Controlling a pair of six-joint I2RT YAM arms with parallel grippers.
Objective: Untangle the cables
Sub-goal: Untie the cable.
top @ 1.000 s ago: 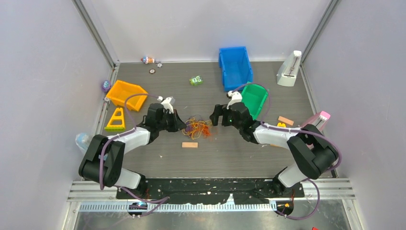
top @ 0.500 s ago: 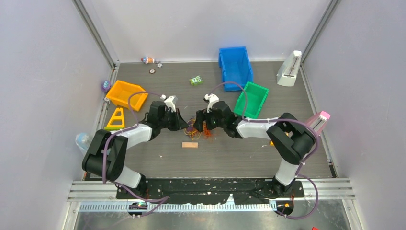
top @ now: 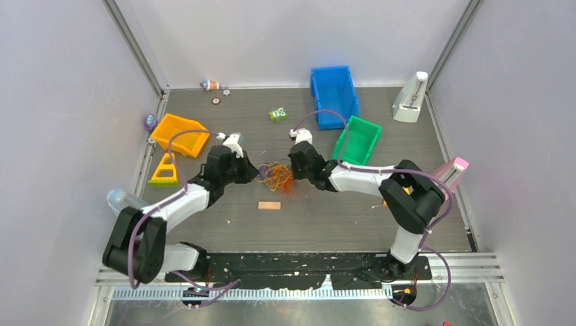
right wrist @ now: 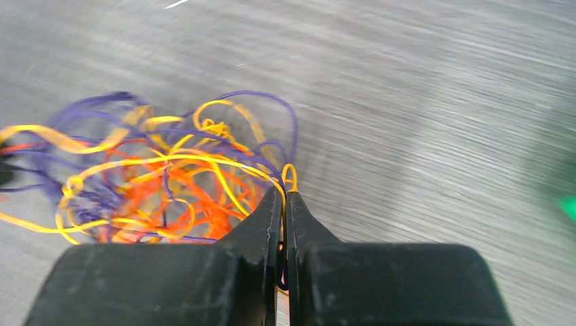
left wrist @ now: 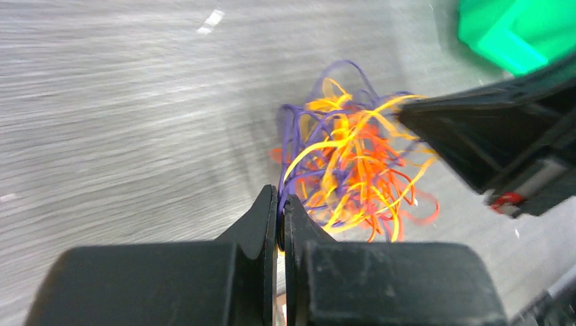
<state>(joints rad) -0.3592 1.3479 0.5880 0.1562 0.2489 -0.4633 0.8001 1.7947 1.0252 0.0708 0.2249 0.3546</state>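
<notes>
The cables lie in one knotted bunch of orange, yellow and purple strands on the table, near its middle and between the two grippers. In the left wrist view the cables spread out just ahead of the fingertips. In the right wrist view the cables sit to the left of the fingertips.

The left gripper touches the bunch from the left. Its jaws are pressed together, pinching a purple strand at the tips of the left gripper. The right gripper meets the bunch from the right. Its jaws are also pressed together, with a small yellow loop standing out just above the tips of the right gripper.

A wooden block lies near the bunch, on its near side and apart from it. A green bin stands to the right behind the right arm, and a blue bin stands farther back. An orange bin and a yellow triangle sit at the left edge. A white metronome stands in the far right corner.
</notes>
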